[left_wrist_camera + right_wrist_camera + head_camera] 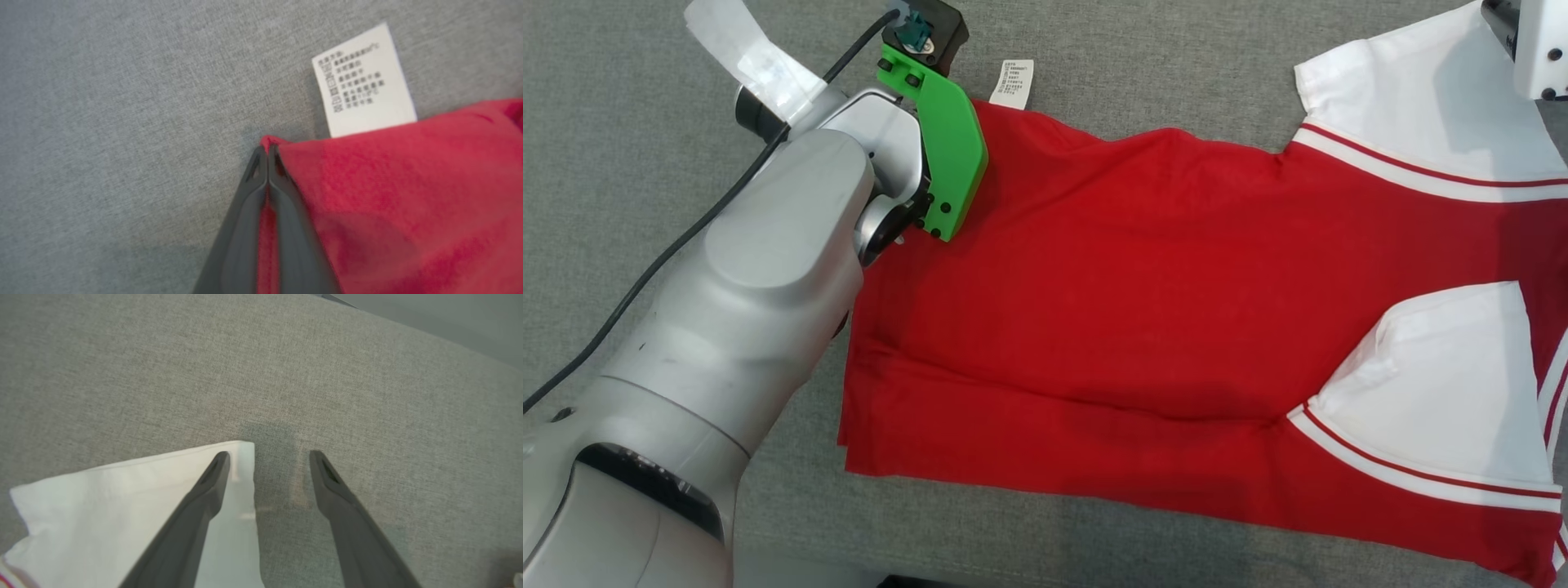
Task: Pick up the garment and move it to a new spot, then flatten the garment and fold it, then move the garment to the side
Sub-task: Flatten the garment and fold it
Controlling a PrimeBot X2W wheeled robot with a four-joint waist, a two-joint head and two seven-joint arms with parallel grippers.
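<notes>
The garment is a red shirt with white sleeves trimmed in red and white stripes, spread on the grey cloth surface. Its white care label sticks out at the far hem corner. My left gripper is shut on that red hem corner, just beside the label; in the head view the left arm's green bracket covers the fingers. My right gripper is open above the far white sleeve, one finger over the sleeve's corner, the other over bare cloth.
Grey fabric surface lies all around the shirt, with bare room to the left and beyond. The left arm's black cable trails over it. The right arm's pale housing shows at the top right corner.
</notes>
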